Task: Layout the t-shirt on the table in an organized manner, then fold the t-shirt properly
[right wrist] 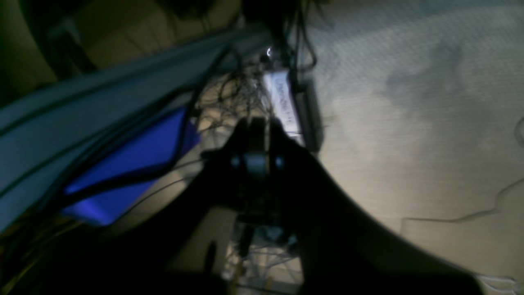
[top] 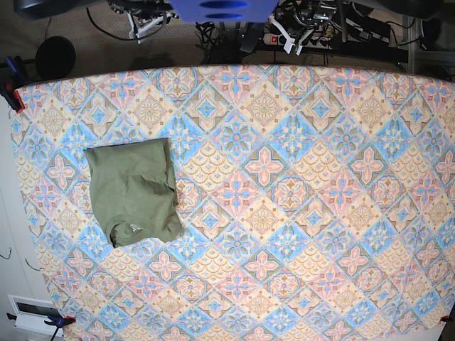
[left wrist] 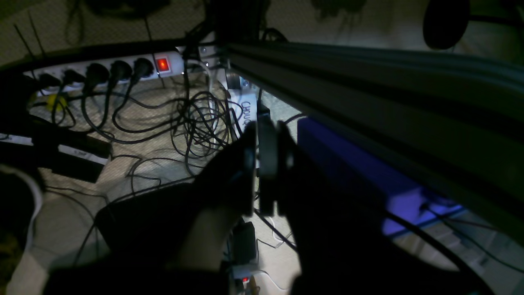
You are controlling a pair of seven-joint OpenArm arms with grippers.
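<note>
**T-shirt folded, both arms parked off the surface**

The t-shirt is lying as a compact folded rectangle near the left edge of the surface, collar end toward the near side, some wrinkles showing. Judging by this, layout and folding are looking done; little or nothing is remaining. The left hand and right hand are both hanging beyond the far edge of the surface, over cables and a power strip, fingers pressed together, holding nothing.
</note>
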